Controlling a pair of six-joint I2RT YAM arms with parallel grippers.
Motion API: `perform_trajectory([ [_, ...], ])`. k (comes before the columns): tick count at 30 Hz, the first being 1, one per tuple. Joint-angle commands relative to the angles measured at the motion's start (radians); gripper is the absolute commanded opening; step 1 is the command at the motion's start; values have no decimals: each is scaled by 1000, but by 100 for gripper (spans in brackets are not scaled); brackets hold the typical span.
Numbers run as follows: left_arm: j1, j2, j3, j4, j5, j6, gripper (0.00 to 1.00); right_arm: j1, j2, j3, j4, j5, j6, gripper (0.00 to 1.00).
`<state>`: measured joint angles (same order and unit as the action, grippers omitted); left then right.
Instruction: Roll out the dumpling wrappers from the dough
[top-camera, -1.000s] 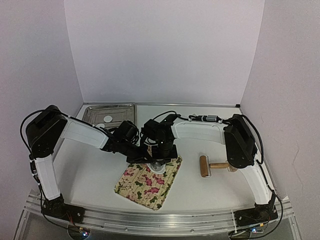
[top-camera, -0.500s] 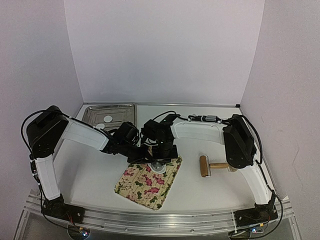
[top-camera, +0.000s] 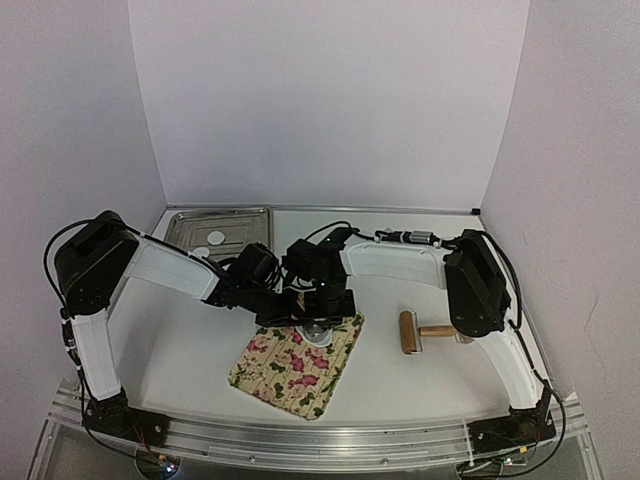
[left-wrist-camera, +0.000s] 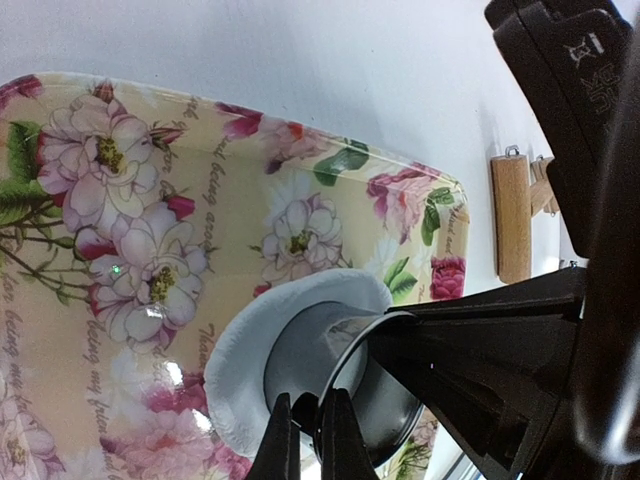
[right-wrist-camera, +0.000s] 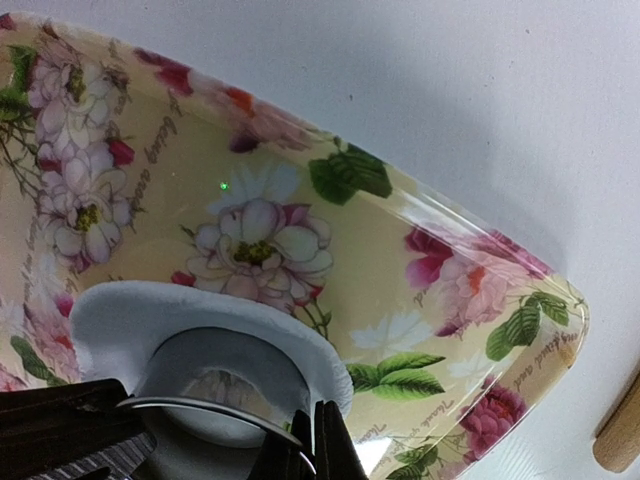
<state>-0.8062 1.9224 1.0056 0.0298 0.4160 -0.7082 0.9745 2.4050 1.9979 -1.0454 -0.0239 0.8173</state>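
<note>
Left arm (top-camera: 165, 268): shoulder raised at the left, forearm stretched inward and low. Right arm (top-camera: 400, 262): elbow raised at the right, forearm reaching inward. Left pincer (left-wrist-camera: 310, 435), right pincer (right-wrist-camera: 315, 445): fingers pinched closed, tips down, meeting close together.

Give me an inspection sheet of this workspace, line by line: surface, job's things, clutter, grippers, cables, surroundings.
Surface: white table; floral mat near its middle.
Job's things: dough sheet on the mat, metal ring cutter standing on it; two dumpling wrappers in the steel tray at back left; rolling pin lying right of the mat.
Clutter: none.
Grippers: left gripper and right gripper both shut on the cutter's rim.
Cables: black cables run along both arms.
Surroundings: plain pale walls on three sides.
</note>
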Motion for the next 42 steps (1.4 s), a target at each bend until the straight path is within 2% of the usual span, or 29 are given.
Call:
perform_trajectory([
  [1,-57,180,-112,-188,-84,7,0,38,243,-123,118,-170,15,0],
  [13,-57,193,-175,-147,-69,-8,0,53,262,-105,130,-168,28,0],
  [22,-57,189,-64,-243,-117,47,0,13,213,-80,125,-122,14,0],
  [29,-57,199,-38,-254,-120,54,0,-1,212,-59,122,-124,-7,0],
  [35,-57,114,-57,-218,-96,47,0,1,206,-61,117,-129,-6,0],
  [42,-57,17,69,-241,-71,82,1,7,165,-25,47,-54,-34,0],
])
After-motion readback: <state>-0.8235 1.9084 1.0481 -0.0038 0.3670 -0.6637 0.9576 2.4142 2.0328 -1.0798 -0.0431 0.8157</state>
